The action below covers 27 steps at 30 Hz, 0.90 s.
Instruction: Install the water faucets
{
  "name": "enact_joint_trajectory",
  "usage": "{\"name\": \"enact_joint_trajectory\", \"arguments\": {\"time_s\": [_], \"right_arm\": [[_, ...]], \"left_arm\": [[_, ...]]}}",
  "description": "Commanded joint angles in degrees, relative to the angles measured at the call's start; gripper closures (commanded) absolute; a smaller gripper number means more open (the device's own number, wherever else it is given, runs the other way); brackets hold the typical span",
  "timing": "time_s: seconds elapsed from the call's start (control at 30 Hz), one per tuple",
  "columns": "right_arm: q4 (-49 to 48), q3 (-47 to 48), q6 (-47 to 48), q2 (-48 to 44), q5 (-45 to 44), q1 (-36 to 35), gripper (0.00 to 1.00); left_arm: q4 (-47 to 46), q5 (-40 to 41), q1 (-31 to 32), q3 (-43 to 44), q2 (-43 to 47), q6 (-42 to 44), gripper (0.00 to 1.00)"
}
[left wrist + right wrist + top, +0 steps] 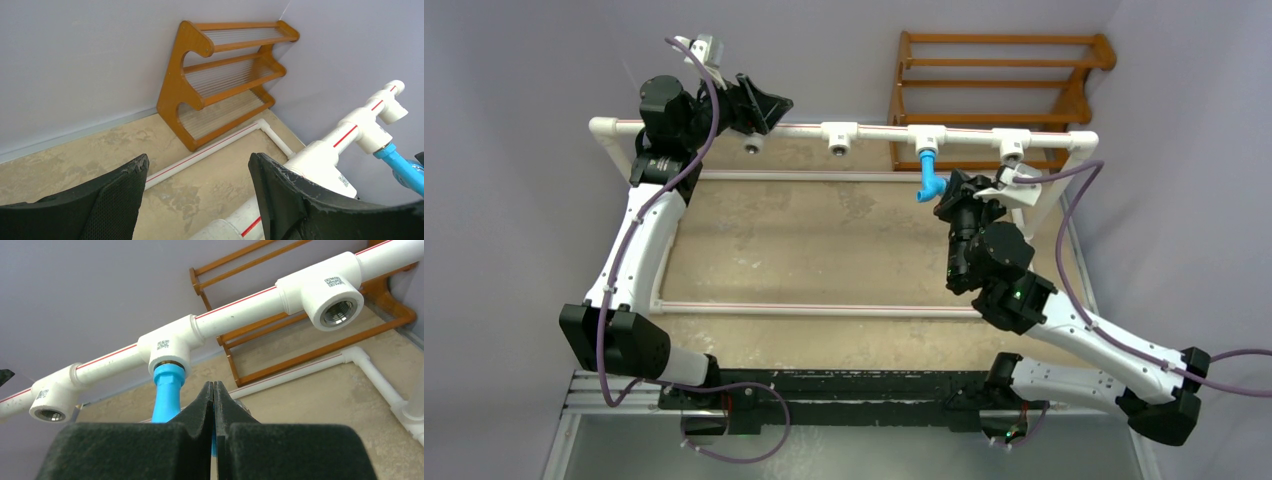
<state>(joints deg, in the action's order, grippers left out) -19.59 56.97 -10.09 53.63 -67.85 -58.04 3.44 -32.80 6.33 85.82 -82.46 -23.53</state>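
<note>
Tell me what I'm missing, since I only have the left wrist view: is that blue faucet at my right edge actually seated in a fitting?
Observer: Yes. In the right wrist view the blue faucet hangs from a tee, with its upper end inside the socket.
Operator: Is the right gripper holding it?
Observer: No. The right gripper is shut, its fingers pressed together in front of the faucet, not around it.
Operator: How many sockets are empty?
Observer: Three, from the top view: the leftmost tee, the second tee and the rightmost tee.
</note>
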Motion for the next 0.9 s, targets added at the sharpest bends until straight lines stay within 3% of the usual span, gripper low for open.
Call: {"name": "enact_joint_trajectory", "arguments": {"time_s": [0.0,0.3,0.47,0.87], "right_arm": [[1.03,0.16,-1.41,0.29,0.57,0.6,1.0],[-1.07,-6.74,-0.56,-1.24,7.99,2.75,1.0],[-10.07,-11.84,3.14,-2.65,15.09,3.11,1.0],[-17.92,-11.83,-2.71,2.35,17.67,3.11,1.0]], "left_arm": [[12.95,2.01,-1.76,-3.51,-4.73,-0.64,0.27],[12.9,2.01,-1.76,-3.56,-4.82,-0.64,0.27],[12.91,1.9,-1.76,-3.56,-4.82,-0.73,0.27],[12.9,1.79,-1.76,-3.56,-4.86,-0.73,0.27]]}}
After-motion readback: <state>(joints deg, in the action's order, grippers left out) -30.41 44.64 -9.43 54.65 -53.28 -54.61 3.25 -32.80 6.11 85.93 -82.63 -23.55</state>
